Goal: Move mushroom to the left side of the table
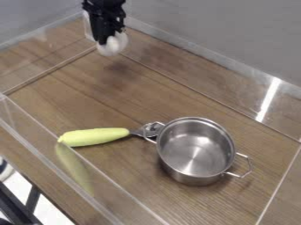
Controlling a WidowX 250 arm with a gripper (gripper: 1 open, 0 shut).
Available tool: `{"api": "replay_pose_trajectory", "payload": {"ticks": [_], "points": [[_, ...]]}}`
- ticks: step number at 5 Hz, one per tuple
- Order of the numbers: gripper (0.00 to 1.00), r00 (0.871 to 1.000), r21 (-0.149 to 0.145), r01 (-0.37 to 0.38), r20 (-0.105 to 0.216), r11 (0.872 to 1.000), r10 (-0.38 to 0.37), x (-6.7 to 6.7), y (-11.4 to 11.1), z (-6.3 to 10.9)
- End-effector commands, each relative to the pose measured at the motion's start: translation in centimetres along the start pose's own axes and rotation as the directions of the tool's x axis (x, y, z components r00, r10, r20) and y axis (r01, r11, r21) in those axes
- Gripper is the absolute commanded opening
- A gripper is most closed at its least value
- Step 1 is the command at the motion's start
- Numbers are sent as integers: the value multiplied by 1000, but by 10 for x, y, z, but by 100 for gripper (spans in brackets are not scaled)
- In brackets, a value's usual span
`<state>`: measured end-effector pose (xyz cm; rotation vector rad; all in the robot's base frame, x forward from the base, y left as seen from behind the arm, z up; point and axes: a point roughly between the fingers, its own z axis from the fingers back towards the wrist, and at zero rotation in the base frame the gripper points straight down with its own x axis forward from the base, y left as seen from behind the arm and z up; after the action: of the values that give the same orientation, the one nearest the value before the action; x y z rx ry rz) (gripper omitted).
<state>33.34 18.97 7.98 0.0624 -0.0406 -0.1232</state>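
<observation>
My black gripper (108,37) hangs pointing down over the far left part of the brown wood-grain table (129,92). It is shut on the mushroom (111,45), whose cream-white stem shows as a pale blurred lump below the fingertips. The mushroom's cap is hidden between the fingers. The mushroom is held above the tabletop, close to the back clear wall.
A steel pot (196,149) with side handles stands at the front right. A yellow-green handled spoon (97,136) lies just left of it, its metal end touching the pot. Low clear acrylic walls (35,44) edge the table on all sides.
</observation>
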Motion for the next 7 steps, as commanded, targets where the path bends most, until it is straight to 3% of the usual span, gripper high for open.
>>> {"api": "replay_pose_trajectory", "payload": {"ticks": [1,4,7], "points": [[0,997,50,57,45,997,-59,19,-3,11],[0,988,70,147,39,987,-150,31,0,-14],[0,998,89,53,23,995,-55,42,-3,-13]]}}
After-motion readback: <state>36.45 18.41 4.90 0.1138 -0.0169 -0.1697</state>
